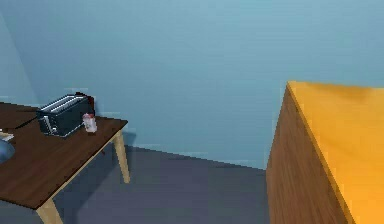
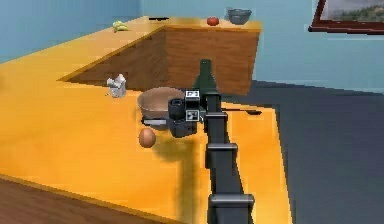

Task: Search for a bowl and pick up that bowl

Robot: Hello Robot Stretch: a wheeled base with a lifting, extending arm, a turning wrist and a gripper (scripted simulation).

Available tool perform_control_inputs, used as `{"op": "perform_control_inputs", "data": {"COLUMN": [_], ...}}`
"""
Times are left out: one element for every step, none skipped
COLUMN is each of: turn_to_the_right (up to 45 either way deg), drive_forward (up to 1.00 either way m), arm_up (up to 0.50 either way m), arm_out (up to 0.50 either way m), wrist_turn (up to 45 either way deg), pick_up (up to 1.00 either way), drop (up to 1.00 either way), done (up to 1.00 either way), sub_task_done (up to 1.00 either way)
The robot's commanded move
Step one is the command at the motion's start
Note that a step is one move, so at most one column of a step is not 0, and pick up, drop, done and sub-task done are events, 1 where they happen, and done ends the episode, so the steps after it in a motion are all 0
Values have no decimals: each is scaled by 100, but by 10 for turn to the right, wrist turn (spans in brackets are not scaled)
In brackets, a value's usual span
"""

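Observation:
A grey-blue bowl [image 2: 238,15] stands on the far end of the orange counter [image 2: 60,130], against the blue wall. The arm [image 2: 225,175] reaches out over the near part of the counter. My gripper [image 2: 175,122] is at its far end, right by a brown round bowl that rests on the countertop. A small brown egg [image 2: 147,137] lies just to the left of the gripper. I cannot tell whether the gripper holds anything.
A dark bottle [image 2: 206,75] stands behind the gripper, a small white-grey thing [image 2: 117,85] farther left. A red round fruit [image 2: 212,20] and a yellow-green thing [image 2: 120,26] sit far back. A framed picture [image 2: 350,14] hangs on the wall. A dark wooden table [image 1: 50,165] carries a toaster [image 1: 63,115] and a small bottle [image 1: 90,123].

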Motion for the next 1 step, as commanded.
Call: {"op": "perform_control_inputs", "data": {"turn_to_the_right": [0], "drive_forward": [0], "arm_up": [0], "arm_out": [0], "wrist_turn": [0], "pick_up": [100], "drop": [0], "done": [0], "sub_task_done": [0]}}
